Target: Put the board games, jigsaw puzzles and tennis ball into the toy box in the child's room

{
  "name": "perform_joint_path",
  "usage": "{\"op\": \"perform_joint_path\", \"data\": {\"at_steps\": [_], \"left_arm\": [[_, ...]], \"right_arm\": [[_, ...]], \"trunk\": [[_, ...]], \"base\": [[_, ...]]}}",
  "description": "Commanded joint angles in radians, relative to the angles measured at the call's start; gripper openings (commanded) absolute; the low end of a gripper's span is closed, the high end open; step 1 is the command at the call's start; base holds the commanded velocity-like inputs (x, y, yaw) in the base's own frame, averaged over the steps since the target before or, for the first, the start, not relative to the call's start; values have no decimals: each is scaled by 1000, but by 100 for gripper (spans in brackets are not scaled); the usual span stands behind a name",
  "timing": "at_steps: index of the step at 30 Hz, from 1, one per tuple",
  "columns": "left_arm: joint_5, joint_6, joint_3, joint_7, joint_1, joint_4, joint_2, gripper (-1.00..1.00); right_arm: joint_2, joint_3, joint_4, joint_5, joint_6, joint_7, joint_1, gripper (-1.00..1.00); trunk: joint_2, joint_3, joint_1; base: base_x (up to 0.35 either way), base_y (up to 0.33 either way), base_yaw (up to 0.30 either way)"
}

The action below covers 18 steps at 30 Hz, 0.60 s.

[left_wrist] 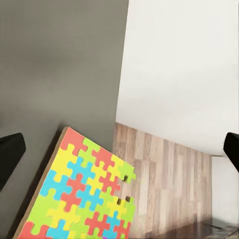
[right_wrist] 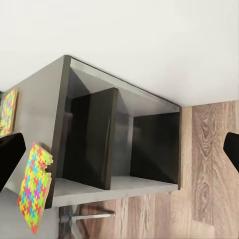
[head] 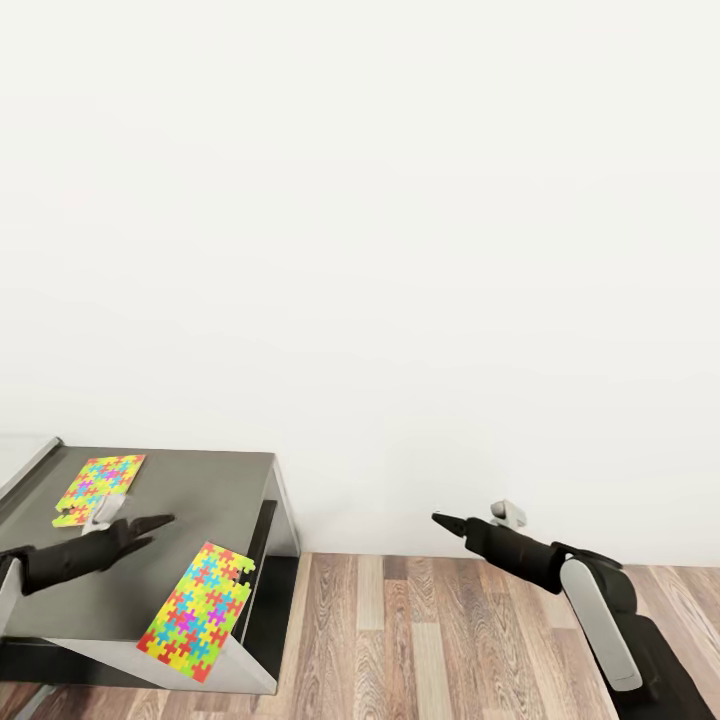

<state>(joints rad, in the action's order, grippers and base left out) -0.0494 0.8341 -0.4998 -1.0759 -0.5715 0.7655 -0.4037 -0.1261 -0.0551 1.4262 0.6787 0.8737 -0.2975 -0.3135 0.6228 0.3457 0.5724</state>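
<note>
Two thin, stiff, multicoloured jigsaw puzzle boards lie on the dark grey table wing (head: 200,490), one at its far edge (head: 100,485), one overhanging the near corner (head: 200,612) (light, best pinched there) under my wide-open left gripper (head: 150,525).

A home room; wood-plank floor (head: 420,630); jigsaw puzzles (head: 198,612) on desk (head: 200,490)

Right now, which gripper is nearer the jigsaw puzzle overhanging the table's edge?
Left. The left gripper hovers just beside the overhanging jigsaw puzzle above the table; the right gripper is off over the floor.
</note>
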Motion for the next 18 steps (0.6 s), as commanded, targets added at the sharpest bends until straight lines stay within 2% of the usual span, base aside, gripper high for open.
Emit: {"op": "perform_joint_path", "data": {"at_steps": [1,5,7,8,9,10,13,14,16,17,18], "left_arm": [[-4,9,-5,-9,0,0,-4,100],[-6,11,-13,-63,2,0,-12,100],[-6,12,-16,-132,3,0,-16,100],[-4,12,-17,-188,3,0,-17,100],[-3,12,-17,-218,3,0,-18,100],[0,12,-18,-278,4,0,-19,100],[1,12,-18,-364,5,2,-20,100],[2,12,-18,-417,5,5,-22,100],[2,11,-18,-461,5,8,-23,100],[1,10,-17,-492,5,10,-24,100],[0,10,-16,-495,5,11,-24,100]], "right_arm": [[3,-1,-2,-5,5,-7,-1,100],[15,2,-7,-6,0,-7,-1,100],[32,3,-10,-6,-6,-7,-1,100],[51,3,-12,-7,-11,-6,-1,100],[63,4,-12,-9,-12,-5,-1,100],[89,7,-13,-12,-11,-2,-1,100],[128,19,-18,-14,-7,1,-2,100],[147,27,-32,-14,-2,-1,-9,100],[158,32,-64,-11,5,-6,-26,100],[165,35,-117,-6,15,-14,-51,100],[169,36,-150,-3,20,-23,-66,100]], "trunk": [[1,1,0],[1,1,0],[1,1,0],[1,1,0],[1,1,0],[1,1,0],[1,1,0],[1,1,0],[1,1,0],[1,1,0],[1,1,0]], "base": [[0,0,0],[0,0,0],[0,0,0],[0,0,0],[0,0,0],[0,0,0],[0,0,0],[0,0,0],[0,0,0],[0,0,0],[0,0,0]]}}
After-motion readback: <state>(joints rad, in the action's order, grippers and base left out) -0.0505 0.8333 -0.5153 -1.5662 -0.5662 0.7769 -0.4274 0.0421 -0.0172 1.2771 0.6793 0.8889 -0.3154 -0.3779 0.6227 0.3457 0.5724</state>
